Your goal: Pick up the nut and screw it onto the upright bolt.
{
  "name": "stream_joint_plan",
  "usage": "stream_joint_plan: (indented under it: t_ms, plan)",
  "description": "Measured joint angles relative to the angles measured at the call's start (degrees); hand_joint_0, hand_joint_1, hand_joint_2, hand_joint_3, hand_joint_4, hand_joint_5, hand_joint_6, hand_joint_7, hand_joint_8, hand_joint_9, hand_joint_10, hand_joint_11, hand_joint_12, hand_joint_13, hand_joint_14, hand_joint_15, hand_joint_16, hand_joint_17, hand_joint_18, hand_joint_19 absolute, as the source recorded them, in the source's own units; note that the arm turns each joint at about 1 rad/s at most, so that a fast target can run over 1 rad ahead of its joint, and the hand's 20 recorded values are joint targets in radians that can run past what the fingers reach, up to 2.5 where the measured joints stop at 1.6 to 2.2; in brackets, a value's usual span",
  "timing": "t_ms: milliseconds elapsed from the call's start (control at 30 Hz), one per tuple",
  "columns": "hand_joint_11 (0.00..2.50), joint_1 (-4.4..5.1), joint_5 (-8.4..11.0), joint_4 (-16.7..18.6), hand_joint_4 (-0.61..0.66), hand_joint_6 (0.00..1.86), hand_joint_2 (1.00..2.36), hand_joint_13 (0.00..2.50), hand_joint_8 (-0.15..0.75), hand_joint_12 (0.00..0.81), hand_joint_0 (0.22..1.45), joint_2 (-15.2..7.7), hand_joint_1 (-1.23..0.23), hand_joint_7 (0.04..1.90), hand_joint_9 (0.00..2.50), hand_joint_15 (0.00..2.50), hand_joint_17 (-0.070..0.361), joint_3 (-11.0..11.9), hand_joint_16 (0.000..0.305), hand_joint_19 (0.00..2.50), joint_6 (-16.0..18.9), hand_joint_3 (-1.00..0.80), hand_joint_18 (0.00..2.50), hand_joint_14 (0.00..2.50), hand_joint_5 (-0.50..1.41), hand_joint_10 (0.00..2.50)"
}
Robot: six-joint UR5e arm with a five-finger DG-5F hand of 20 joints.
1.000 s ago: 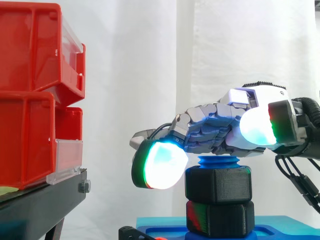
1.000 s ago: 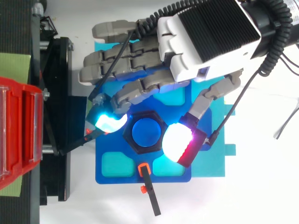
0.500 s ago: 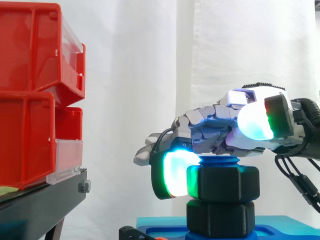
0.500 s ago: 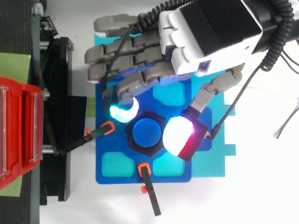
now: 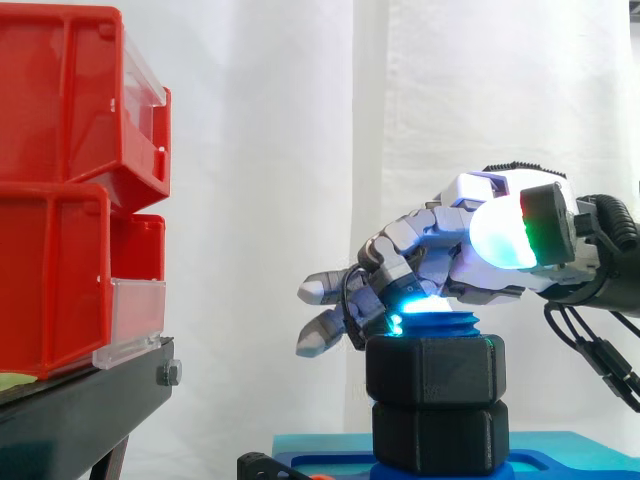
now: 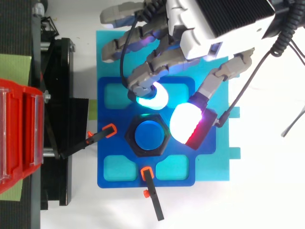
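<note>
The nut [image 6: 130, 138], a black hexagon, sits threaded on the upright blue bolt [image 6: 148, 136] at the centre of the dark-blue fixture plate [image 6: 101, 157]. In the side view the nut [image 5: 435, 368] rests level on a second black hexagonal block [image 5: 435, 438], and the ribbed top of the bolt [image 5: 440, 325] stands proud of its upper face.

The hand [image 6: 219, 21] enters from 1 o'clock of the nut. Its fingers are loosely spread and partly bent, closed round nothing. One cyan-glowing fingertip [image 6: 153, 99] lies at 12 o'clock, just beside the nut's edge. In the side view its glow falls on the nut's top face beside the bolt. The thumb pad [image 6: 186, 124], glowing white with a red edge, is at 2 o'clock and, in the side view, is raised clear above the nut.

Two orange-tipped clamps point at the nut, one at 9 o'clock [image 6: 110, 130] and one at 6 o'clock [image 6: 147, 172]. The fixture plate lies on a light-blue base [image 6: 212, 164].

At 9 o'clock, well apart, red bins [image 5: 60, 200] are stacked on a black stand [image 5: 90, 400]. A white curtain [image 5: 280, 150] hangs behind.
</note>
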Motion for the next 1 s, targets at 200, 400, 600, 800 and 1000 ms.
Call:
stream_joint_plan:
  t_ms: [200, 400, 600, 800, 1000]
  plan:
    - [0.0, -0.5, -0.83, -0.6, 0.21, 0.5, 1.0, 0.41, 0.255, 0.33, 0.46, 0.0, -0.17, 0.95, 0.93, 0.0, 0.094, 1.3, 0.042, 0.0, 0.0, -0.5, 0.0, 0.0, -0.08, 0.0]
    - [0.0, -0.8, -2.0, -1.5, 0.15, 0.5, 1.0, 0.3, 0.24, 0.343, 0.45, 0.0, -0.19, 0.68, 0.74, 0.0, 0.105, 3.5, 0.046, 0.0, 0.0, -0.5, 0.0, 0.0, -0.15, 0.0]
    - [0.0, -0.51, -2.61, -1.9, 0.12, 0.5, 1.0, 0.21, 0.229, 0.345, 0.44, 0.0, -0.2, 0.6, 0.64, 0.0, 0.111, 5.1, 0.049, 0.0, 0.1, -0.5, 0.0, 0.0, -0.17, 0.0]
    - [0.0, 0.46, -1.78, -2.6, 0.1, 0.5, 1.0, 0.12, 0.223, 0.35, 0.44, 0.0, -0.2, 0.58, 0.53, 0.0, 0.115, 3.9, 0.051, 0.0, 0.1, -0.5, 0.0, 0.0, -0.18, 0.0]
    - [0.0, 1.21, -0.61, -2.5, 0.1, 0.5, 1.0, 0.1, 0.222, 0.352, 0.44, 0.0, -0.2, 0.58, 0.49, 0.0, 0.118, 2.0, 0.052, 0.0, 0.1, -0.5, 0.0, 0.0, -0.18, 0.0]
